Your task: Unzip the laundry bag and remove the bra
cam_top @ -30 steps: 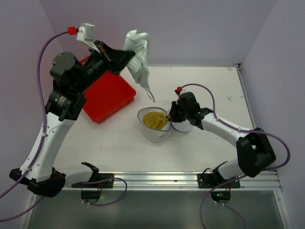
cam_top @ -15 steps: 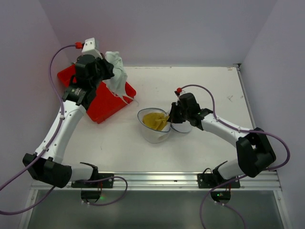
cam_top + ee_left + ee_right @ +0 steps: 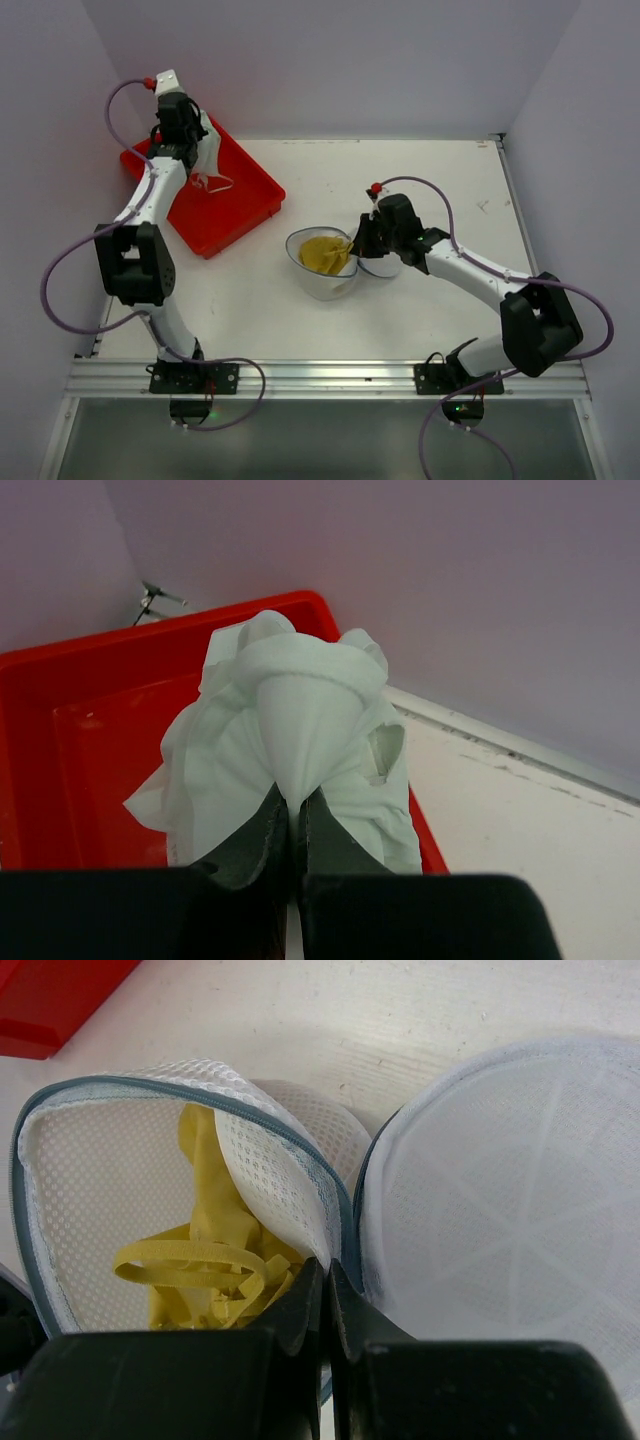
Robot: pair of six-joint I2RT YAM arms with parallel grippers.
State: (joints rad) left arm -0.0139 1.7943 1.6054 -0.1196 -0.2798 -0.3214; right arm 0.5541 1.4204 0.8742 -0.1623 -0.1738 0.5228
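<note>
Fingers (image 3: 258, 840) of my left gripper (image 3: 293, 810) pinch the white bra (image 3: 300, 720) above the red tray (image 3: 90, 680), while my right gripper (image 3: 328, 1280), nearer by far, clamps the unzipped laundry bag (image 3: 90, 1190) mid-table, a yellow garment (image 3: 200, 1260) just to its left.

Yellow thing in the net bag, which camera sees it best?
The right wrist view: the yellow cloth sits close up inside the open mesh bag, straps showing. The top view shows only a small yellow patch in the bag. The left wrist view misses it, showing white cloth and a red tray.
</note>
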